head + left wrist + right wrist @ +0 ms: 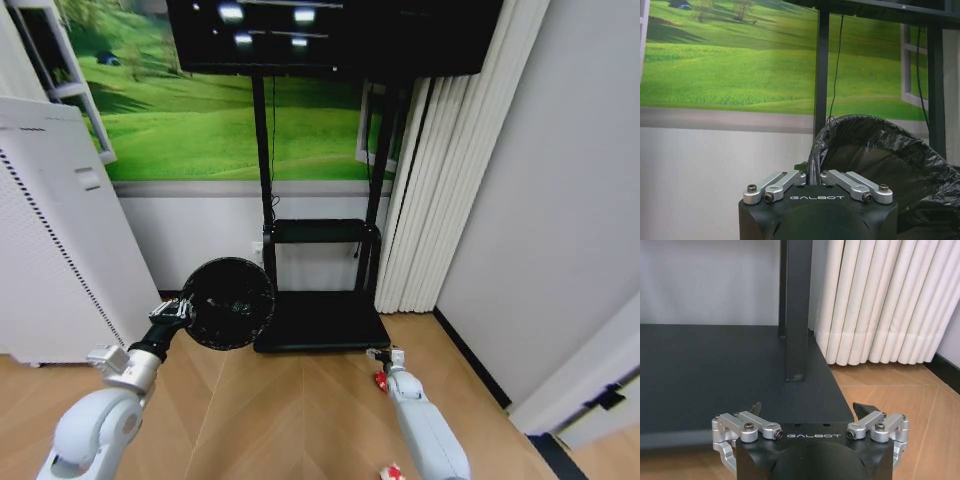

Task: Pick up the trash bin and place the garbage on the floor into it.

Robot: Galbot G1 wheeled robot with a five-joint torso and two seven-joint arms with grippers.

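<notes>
The trash bin (pixel 228 302) is black and round with a black liner. It is held up off the floor, tipped so its mouth faces me. My left gripper (pixel 178 310) is shut on its rim, and the left wrist view shows that gripper (pixel 810 172) pinching the liner edge of the bin (pixel 880 165). My right gripper (pixel 383 355) hangs low by the black stand base and is open (pixel 809 410) with nothing between its fingers. A red wad (pixel 380 381) lies on the wood floor just beside the right wrist. A red-and-white wad (pixel 392 472) lies nearer me.
A tall white air purifier (pixel 40 250) stands at the left. A black screen stand with a flat base (pixel 320 320) sits against the wall ahead, with white curtains (pixel 440 200) to its right. A white door (pixel 590 390) is at the far right.
</notes>
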